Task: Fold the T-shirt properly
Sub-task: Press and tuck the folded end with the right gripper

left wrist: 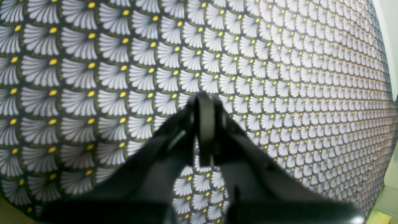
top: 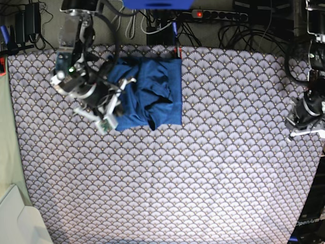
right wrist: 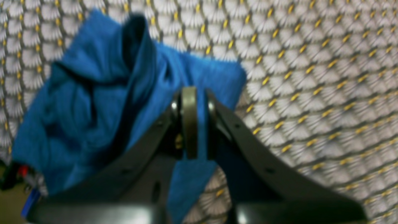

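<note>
With my right gripper (right wrist: 189,124) closed over the shirt (right wrist: 93,102), though I cannot tell whether it holds any fabric, and my left gripper (left wrist: 203,124) closed empty, I should not lift yet.

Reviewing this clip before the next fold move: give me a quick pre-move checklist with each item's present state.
1. right gripper shut on the T-shirt: cannot tell, it is shut over the shirt but whether it holds any fabric is not clear.
2. left gripper shut, holding nothing, away from the shirt: ok.
3. Shirt fully on the patterned tablecloth: ok.
4. Shirt flat and smooth: not ok, it is bunched and creased.
5. How many fabric layers, if any, the right gripper pinches: cannot tell.
</note>
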{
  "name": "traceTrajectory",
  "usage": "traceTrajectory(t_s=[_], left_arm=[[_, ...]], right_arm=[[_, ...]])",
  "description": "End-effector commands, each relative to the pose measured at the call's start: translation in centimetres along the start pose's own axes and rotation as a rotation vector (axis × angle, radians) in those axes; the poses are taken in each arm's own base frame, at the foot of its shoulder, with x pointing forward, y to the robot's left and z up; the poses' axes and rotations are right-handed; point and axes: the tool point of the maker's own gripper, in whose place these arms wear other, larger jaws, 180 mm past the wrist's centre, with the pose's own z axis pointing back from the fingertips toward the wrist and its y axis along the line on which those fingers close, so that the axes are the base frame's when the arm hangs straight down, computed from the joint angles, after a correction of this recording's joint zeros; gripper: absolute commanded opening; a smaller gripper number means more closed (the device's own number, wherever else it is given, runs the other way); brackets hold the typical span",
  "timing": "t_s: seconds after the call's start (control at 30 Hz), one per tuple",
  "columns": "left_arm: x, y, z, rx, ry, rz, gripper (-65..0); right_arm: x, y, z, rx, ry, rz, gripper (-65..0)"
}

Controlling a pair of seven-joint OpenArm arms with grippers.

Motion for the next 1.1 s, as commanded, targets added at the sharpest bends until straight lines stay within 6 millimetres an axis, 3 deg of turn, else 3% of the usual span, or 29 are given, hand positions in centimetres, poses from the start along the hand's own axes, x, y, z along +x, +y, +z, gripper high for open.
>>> traceTrajectory(t_s=[0.0, 0.27, 0.47, 0.6, 0.7, 0.77, 0.9, 1.07], left_arm=[[0.3, -1.7, 0.8, -0.050, 0.023, 0.044, -64.9], [-0.1, -4.1, 2.1, -0.122, 0.012, 0.008, -64.6], [-0.2, -6.0, 3.3, -0.177, 0.001, -0.017, -64.4], [-1.0, -7.6, 3.9, -0.229, 0.007, -0.016, -62.8], [-1.8, -8.2, 4.0, -0.252, 0.020, -0.002, -57.1], [-2.2, -8.3, 4.0, -0.255, 0.028, 0.001, -53.4], [-3.4, -8.5, 3.6, -0.260, 0.055, 0.026, -55.7], [-6.2, -8.8, 3.4, -0.262, 0.151, -0.007, -54.8]], right_arm=[[1.4, 0.4, -0.1, 0.017, -0.054, -0.006, -62.5], [0.5, 2.8, -2.5, 0.099, -0.060, -0.072, -62.4], [2.2, 6.3, -2.8, 0.182, -0.082, 0.010, -62.4], [3.3, 10.4, -3.0, 0.280, -0.095, 0.087, -62.4], [4.1, 14.3, -2.8, 0.369, -0.108, 0.171, -62.4], [4.9, 15.7, -2.1, 0.396, -0.135, 0.225, -62.4], [6.6, 14.7, -0.7, 0.354, -0.192, 0.268, -62.4], [6.4, 9.6, 0.1, 0.232, -0.190, 0.269, -62.4]])
